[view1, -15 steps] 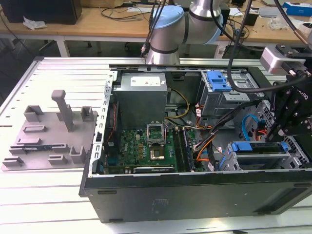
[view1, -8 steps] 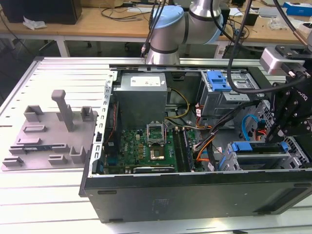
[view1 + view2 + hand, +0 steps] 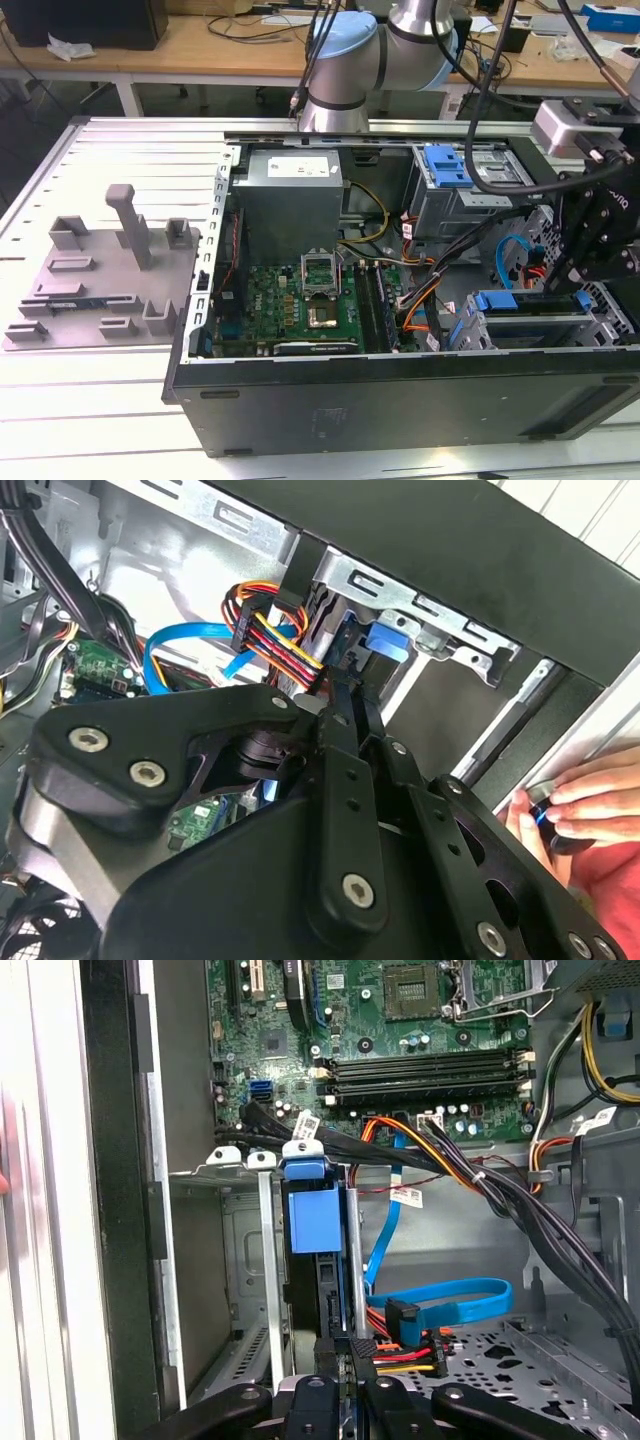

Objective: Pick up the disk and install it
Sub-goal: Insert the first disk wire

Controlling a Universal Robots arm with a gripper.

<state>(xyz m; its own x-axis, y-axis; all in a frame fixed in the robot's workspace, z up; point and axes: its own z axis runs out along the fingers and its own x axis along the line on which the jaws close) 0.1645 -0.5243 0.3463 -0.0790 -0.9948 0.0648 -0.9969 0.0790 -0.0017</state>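
Reaching down into the open computer case (image 3: 400,390), the pincer (image 3: 343,1360) sits at the drive cage (image 3: 530,330), at about four o'clock in the exterior view. Its black fingers (image 3: 362,1352) are drawn close together, clamped on the rear edge of the disk (image 3: 315,1230), which stands on edge in a slot of that cage with its blue carrier tab (image 3: 312,1215) toward the motherboard (image 3: 400,1050). In the second wrist view the same blue tab (image 3: 385,640) shows just beyond the fingertips, between the cage's metal rails (image 3: 420,605). A blue data cable (image 3: 450,1300) and a bundle of red, yellow and black power wires (image 3: 400,1345) lie just beside the disk. A grey holder block (image 3: 100,275) rests on the surface (image 3: 100,400) at nine o'clock, right beside the case. A person's hand (image 3: 585,800) is beside the case's outer wall.
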